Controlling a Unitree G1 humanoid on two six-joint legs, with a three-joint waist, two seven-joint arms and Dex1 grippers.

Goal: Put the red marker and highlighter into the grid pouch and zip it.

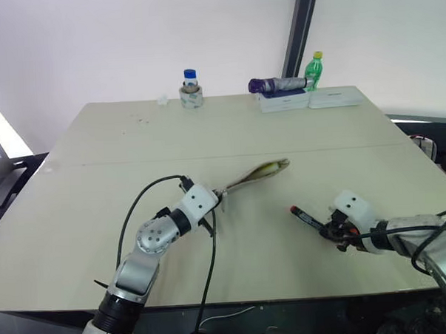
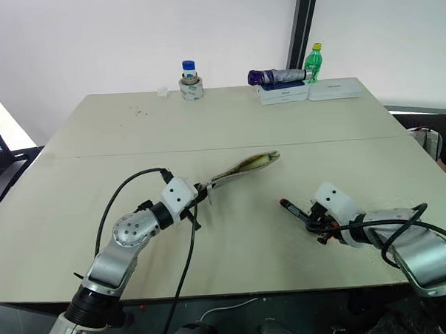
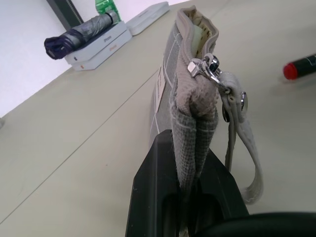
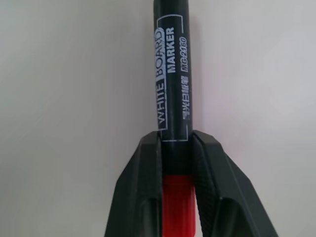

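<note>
Grey grid pouch (image 1: 256, 173), pinched by left gripper (image 1: 223, 196), gapes left of right gripper (image 4: 176, 148) clamping the red marker (image 4: 173, 74) lengthwise.

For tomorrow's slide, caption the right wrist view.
Right gripper closed on the red marker above the table.

Grey white-gridded pouch (image 3: 190, 106), black marker (image 4: 174, 74) with red end, black fingers (image 4: 148, 187), beige table (image 1: 133, 141)

Red marker (image 4: 173, 74) barrel, white print: "WHITE BOARD MARKER", "MG-2160"; small characters beneath not legible
</note>
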